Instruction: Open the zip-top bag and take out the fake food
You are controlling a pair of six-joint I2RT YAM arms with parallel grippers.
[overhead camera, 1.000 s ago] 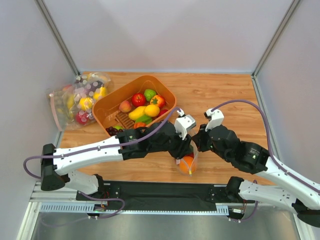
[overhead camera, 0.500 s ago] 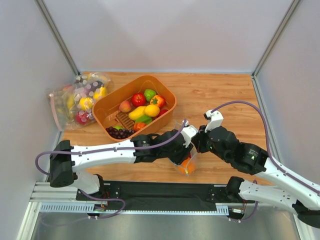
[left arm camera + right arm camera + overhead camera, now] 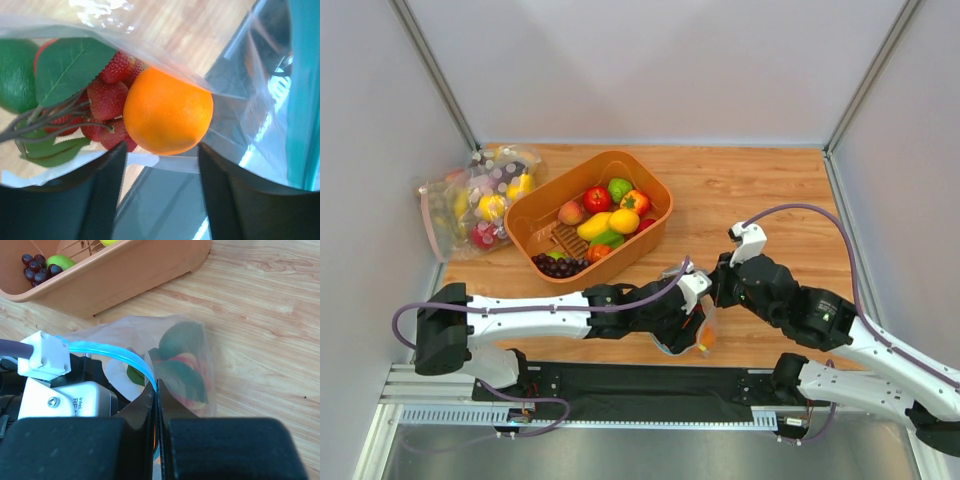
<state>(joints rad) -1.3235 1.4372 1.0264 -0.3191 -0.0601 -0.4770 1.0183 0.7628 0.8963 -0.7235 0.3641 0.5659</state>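
The bag (image 3: 704, 338) sits low and centre in the top view, on the table (image 3: 760, 190) just below the basket (image 3: 525, 222), caught between the two gripper heads. Its mouth looks open: in the right wrist view the teal strip (image 3: 107, 351) runs as a loose arc away from the plastic rather than as a sealed line. From that I judge the unzipping done, or nearly so.

Nothing is out yet. In the left wrist view the orange (image 3: 167, 112), the strawberries (image 3: 107, 97) with their leaf (image 3: 70, 65), and the avocado (image 3: 15, 75) at the left edge all sit in among the plastic film (whether the fingers are already past the opening I cannot tell). Removing all the food is what remains.

The right gripper (image 3: 156, 395) reaches in from the right of the top view, wrist tipped down. It is closed tight on the strip and holds that edge up. The left arm stretches low across the bottom of the top view from the left, with the left gripper (image 3: 161, 162) aimed at the bag. Its fingers (image 3: 100, 200) are spread wide, the orange is framed just above the gap, and nothing is gripped between them.
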